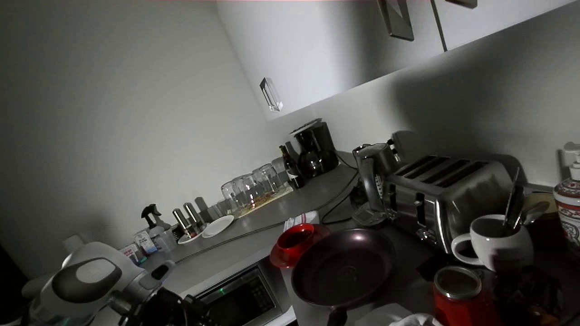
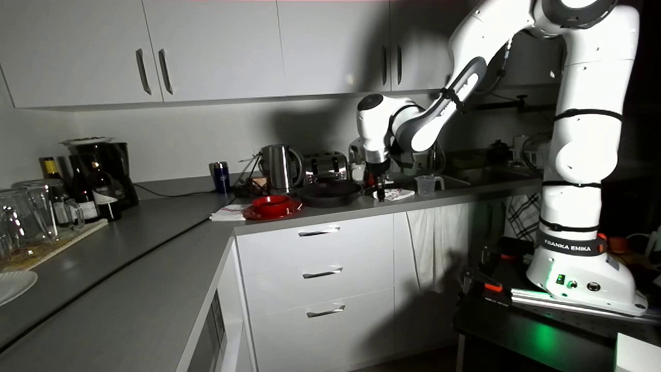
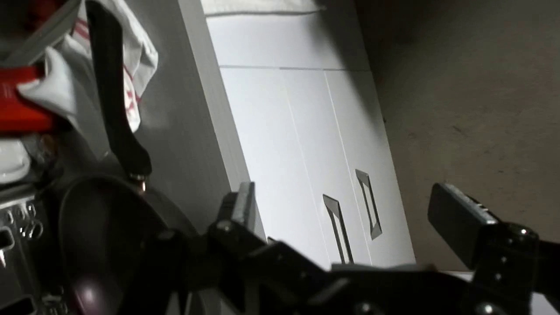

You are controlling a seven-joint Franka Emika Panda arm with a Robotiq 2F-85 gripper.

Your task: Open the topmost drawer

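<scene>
Cabinets in a white row up top, well apart from the job at hand. Then robot arm, long and white, bent over with its far end down at the grey counter. And just under the counter's edge in an exterior view, topmost drawer: wide, pale-fronted, first of three in the stack. Looks flush and closed, with the pull not yet done. Frying pan up on the counter, near that same edge. Now to the gripper: pointing down by the counter's edge, with fingers spread wide and nothing between them but air. And the relation to watch: drawer handle below the tool and off toward the corner of the counter, long axis level, parallel to the edge. Only one arm in play, so no question of which to send. From the wrist view, only a likely sliver of that handle beside one finger, mostly hidden, yet with the gap set roughly across its length. Promising for a pinch! Probably calls for a drop, then a slide along the front toward the corner. Lower handles in plain sight between the fingers, mind: easy to snag the wrong one.
</scene>
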